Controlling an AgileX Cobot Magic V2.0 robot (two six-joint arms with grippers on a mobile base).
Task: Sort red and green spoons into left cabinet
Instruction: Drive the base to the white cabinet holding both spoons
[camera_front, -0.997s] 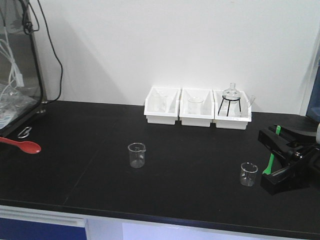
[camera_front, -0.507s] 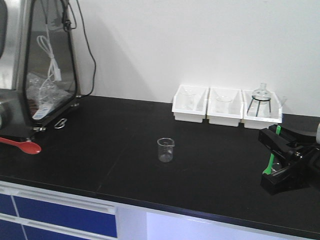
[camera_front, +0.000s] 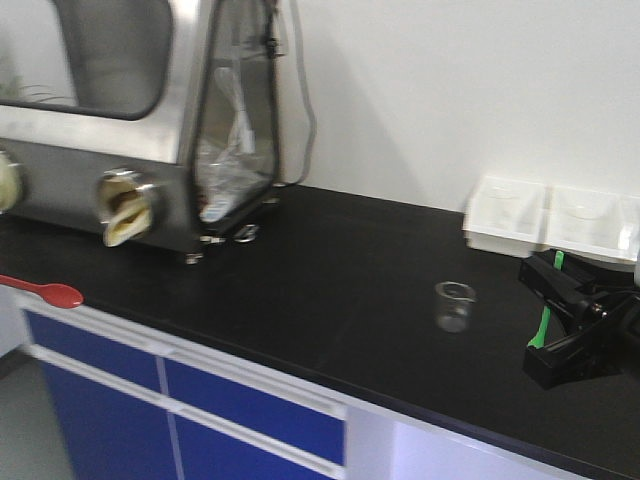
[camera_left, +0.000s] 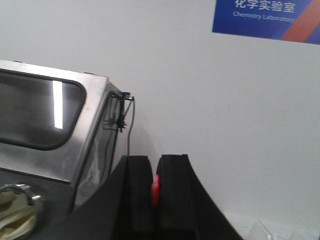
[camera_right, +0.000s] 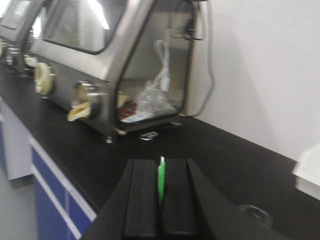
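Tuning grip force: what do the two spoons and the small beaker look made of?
Red spoon: probably plastic, glossy, with uniform saturated colour. Green spoon: probably plastic too, thin and evenly bright. Beaker: see-through walls; glass or clear plastic, cannot tell.

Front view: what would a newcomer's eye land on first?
The big steel glove box at the left of the black counter. Then the two bright spoons: the red spoon jutting in at the left edge, the green spoon pinched in the right hand at right.
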